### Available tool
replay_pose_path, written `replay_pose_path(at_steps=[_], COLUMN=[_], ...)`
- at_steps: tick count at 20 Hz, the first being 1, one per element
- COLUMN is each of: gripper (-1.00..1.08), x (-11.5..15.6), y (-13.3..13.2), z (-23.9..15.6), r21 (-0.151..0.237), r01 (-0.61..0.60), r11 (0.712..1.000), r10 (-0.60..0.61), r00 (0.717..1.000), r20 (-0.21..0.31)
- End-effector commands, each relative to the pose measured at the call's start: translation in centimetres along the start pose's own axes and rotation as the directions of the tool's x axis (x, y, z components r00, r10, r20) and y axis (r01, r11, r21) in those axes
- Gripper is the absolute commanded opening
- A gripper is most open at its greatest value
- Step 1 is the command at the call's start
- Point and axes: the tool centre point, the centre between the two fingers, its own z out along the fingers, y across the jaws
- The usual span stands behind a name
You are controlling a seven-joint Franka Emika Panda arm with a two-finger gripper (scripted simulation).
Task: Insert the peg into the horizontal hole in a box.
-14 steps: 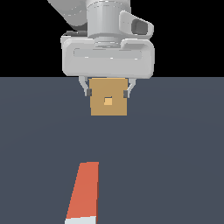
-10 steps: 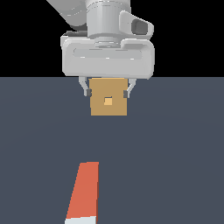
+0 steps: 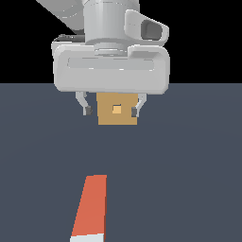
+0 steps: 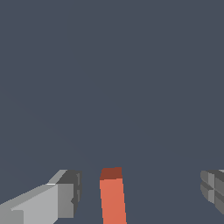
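- Peg (image 3: pixel 92 205) lay flat on the dark grey floor (image 3: pixel 189 179), low in the exterior view and slightly towards that view's left, running off the frame's lower edge.
- It was an orange-red, square-section bar with a white end nearest the camera.
- Bare floor lay all around the peg, and a wide stretch separated it from the box (image 3: pixel 117 109).
- Gripper (image 3: pixel 111 110) hung above the floor with its fingers spread apart, holding nothing.
- Behind the fingers sat the tan box, its small, lighter hole (image 3: pixel 116 109) facing the camera.
- In the wrist view, the peg's orange end (image 4: pixel 112 194) showed between the two fingertips (image 4: pixel 65 192), touching neither.
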Motion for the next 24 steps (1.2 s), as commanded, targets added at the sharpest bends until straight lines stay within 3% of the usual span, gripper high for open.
replay_pose_path(at_steps=[1, 14, 24], gripper=[1.00, 1.00, 1.00], x=[-1.9, -14.6, -19.5], y=[-0.3, -1.3, -1.1], z=[0.7, 5.5, 7.3], r21=[-0.002, -0.022, -0.030], r01=[0.007, 0.066, 0.089], r11=[1.000, 0.998, 0.996], r10=[-0.007, -0.066, -0.089], r00=[1.000, 0.998, 0.996], r20=[0.001, 0.002, 0.002])
